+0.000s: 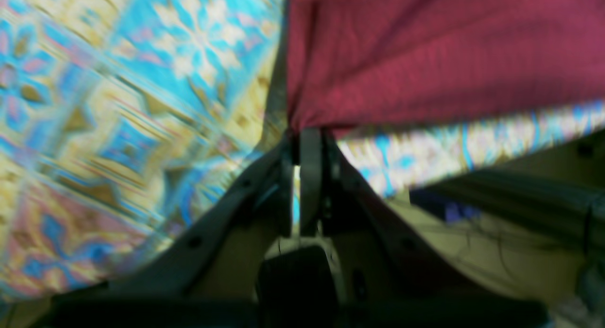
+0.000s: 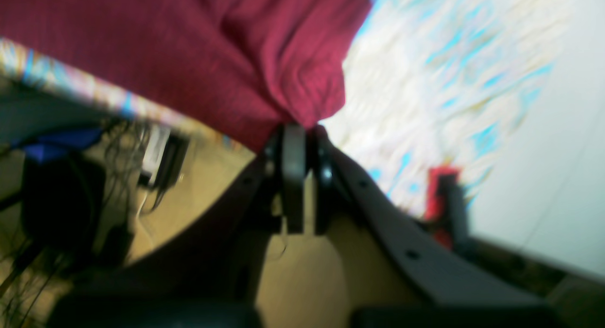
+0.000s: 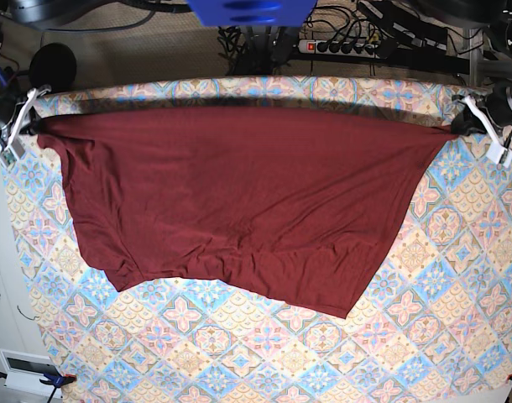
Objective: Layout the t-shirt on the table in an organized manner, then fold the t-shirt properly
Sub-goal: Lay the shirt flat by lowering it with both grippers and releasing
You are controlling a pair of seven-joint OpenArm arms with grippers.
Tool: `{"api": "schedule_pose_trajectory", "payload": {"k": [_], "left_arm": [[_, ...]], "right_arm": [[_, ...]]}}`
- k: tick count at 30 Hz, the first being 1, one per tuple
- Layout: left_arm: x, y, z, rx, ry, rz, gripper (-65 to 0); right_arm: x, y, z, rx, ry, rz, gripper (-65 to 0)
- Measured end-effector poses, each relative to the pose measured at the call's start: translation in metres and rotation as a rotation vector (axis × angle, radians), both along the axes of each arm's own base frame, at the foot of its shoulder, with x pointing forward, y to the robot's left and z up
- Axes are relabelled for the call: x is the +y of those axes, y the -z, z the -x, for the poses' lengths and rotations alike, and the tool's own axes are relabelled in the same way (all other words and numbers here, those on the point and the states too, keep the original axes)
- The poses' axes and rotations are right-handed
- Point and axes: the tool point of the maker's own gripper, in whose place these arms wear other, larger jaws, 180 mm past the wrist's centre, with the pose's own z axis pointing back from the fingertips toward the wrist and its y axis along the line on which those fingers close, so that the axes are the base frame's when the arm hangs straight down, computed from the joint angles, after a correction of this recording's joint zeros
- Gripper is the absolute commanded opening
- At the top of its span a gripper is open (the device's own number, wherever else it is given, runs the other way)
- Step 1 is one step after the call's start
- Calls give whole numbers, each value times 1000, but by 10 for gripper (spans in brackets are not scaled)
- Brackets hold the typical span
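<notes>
Dark pincer fingers filled the bottom of both wrist views, and in each the jaws stood pressed together on a pinch of maroon cloth. Seen from the left wrist camera, the left pincer (image 1: 302, 141) was clenched on a corner of the t-shirt (image 1: 439, 54), the cloth fanning out up and to the right from the grip, with the patterned tabletop (image 1: 118, 129) blurred to its left and a strip of it showing below the cloth's edge. Seen from the right wrist camera, the right pincer (image 2: 298, 132) was likewise clamped on a bunched fold of the t-shirt (image 2: 179, 54), the fabric gathered into soft creases just above the fingertips and spreading away to the upper left, while the tabletop (image 2: 425, 82) lay pale and blurred on the right. From the base camera, the t-shirt (image 3: 239, 193) lay spread across the far half of the tabletop (image 3: 264, 344), its upper edge drawn into a nearly straight line between the two arms. The left pincer (image 3: 459, 124) held the corner at that view's right edge, and the right pincer (image 3: 29, 126) held the corner at its left edge, both near the far side of the tabletop. Below that taut edge the garment hung slack and uneven, its lower hem wavy and running down to a point toward the middle right, with light wrinkles near the bottom.
</notes>
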Motion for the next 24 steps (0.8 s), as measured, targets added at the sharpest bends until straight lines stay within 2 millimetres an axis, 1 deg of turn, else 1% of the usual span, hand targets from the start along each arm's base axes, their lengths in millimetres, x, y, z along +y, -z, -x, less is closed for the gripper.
{"api": "schedule_pose_trajectory", "payload": {"k": [2,4,7,10,12,14,19,21,23,24], "left_arm": [[3,3,11,40,16,-18,-650],[5,6,14,55,11,-29,-650],[0,16,16,78,58,-62,-650],[-8,32,30,141,106,-86,-650],[-10,39,37,171,123,-102,-650],[-6,40,39,180,131,-123,-650],[3,42,40,188,144,-181,-650],[8,43,43,206,152,-215,-587],[13,46,51,254,161,-238,-498],[13,46,52,259,162,-241,-464]], "right_arm": [[-1,6,9,36,-1,12,-643],[-1,14,14,70,-22,44,-643],[-2,28,23,130,-55,107,-643],[0,43,37,173,-38,135,-643],[6,50,43,188,-35,117,-643],[8,51,43,187,-33,111,-643],[3,50,39,176,-31,134,-634],[-6,51,43,197,-29,184,-600],[-15,50,46,211,-25,233,-550],[-18,49,46,213,-24,248,-533]]}}
